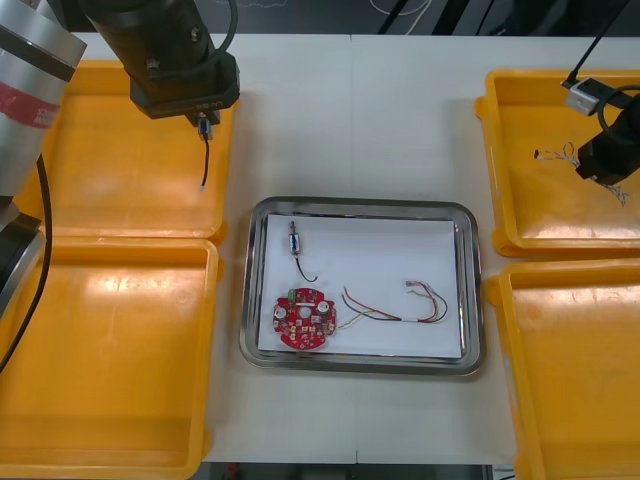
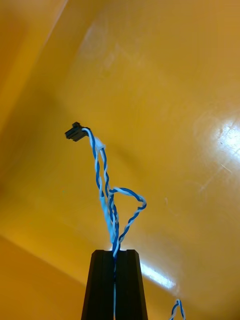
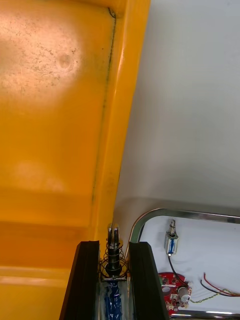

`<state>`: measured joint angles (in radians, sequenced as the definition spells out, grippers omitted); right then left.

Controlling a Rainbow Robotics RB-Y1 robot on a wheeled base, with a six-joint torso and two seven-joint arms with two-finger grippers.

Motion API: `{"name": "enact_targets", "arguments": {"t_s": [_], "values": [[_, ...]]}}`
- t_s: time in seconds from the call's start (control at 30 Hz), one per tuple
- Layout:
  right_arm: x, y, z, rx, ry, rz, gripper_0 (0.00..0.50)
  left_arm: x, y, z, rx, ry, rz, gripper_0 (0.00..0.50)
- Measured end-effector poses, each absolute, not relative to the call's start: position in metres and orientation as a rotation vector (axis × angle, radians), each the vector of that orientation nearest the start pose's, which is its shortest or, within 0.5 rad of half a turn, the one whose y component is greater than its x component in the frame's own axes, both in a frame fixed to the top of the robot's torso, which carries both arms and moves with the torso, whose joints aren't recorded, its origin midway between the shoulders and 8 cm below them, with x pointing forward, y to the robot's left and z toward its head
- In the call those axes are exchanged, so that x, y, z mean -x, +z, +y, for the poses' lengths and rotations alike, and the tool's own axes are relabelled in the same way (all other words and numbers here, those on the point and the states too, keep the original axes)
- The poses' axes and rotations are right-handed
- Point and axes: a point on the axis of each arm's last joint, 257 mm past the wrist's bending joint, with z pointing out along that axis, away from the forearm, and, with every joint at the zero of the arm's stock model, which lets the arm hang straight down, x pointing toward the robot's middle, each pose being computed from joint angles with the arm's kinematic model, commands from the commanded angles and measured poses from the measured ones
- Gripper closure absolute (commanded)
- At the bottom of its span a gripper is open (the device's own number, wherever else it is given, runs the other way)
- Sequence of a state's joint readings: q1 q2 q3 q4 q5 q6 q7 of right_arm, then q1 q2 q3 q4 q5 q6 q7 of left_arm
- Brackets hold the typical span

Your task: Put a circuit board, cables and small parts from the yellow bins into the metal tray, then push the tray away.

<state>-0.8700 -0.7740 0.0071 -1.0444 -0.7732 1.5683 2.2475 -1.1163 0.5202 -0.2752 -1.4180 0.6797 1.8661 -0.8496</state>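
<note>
Front view: the left gripper [image 1: 205,122] is seen above the inner edge of the far left yellow bin [image 1: 120,185], with a black cable [image 1: 204,160] hanging from it. The right gripper [image 1: 603,165] is held over the far right yellow bin [image 1: 530,205]. In the metal tray [image 1: 474,290] are laid 1 red circuit board [image 1: 305,318], red and yellow cables [image 1: 395,305] and 1 small metal part [image 1: 294,242].

Right wrist view: the fingers are pressed together on a twisted blue and white cable [image 2: 106,185].

Left wrist view: a second small part [image 3: 113,250], spring-wound, is clamped between the fingers.
</note>
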Motion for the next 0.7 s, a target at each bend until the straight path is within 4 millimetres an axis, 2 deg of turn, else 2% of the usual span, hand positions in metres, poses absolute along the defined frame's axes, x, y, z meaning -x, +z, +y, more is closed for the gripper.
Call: {"name": "enact_targets", "arguments": {"t_s": [0.2,0.4,0.57,0.7], "values": [[-0.543,-0.136,-0.386,0.926,-0.116,2.58,0.5,-0.549,-0.075,0.165,0.217,-0.109,2.677,0.5],[-0.525,-0.116,-0.367,1.065,-0.173,2.539,0.5,-0.549,-0.074,0.165,0.216,-0.109,2.676,0.5],[-0.503,-0.098,-0.344,1.22,-0.241,2.468,0.5,-0.549,-0.074,0.165,0.215,-0.109,2.676,0.5],[-0.495,-0.086,-0.313,1.326,-0.218,2.353,0.5,-0.549,-0.074,0.164,0.214,-0.11,2.675,0.5]]}}
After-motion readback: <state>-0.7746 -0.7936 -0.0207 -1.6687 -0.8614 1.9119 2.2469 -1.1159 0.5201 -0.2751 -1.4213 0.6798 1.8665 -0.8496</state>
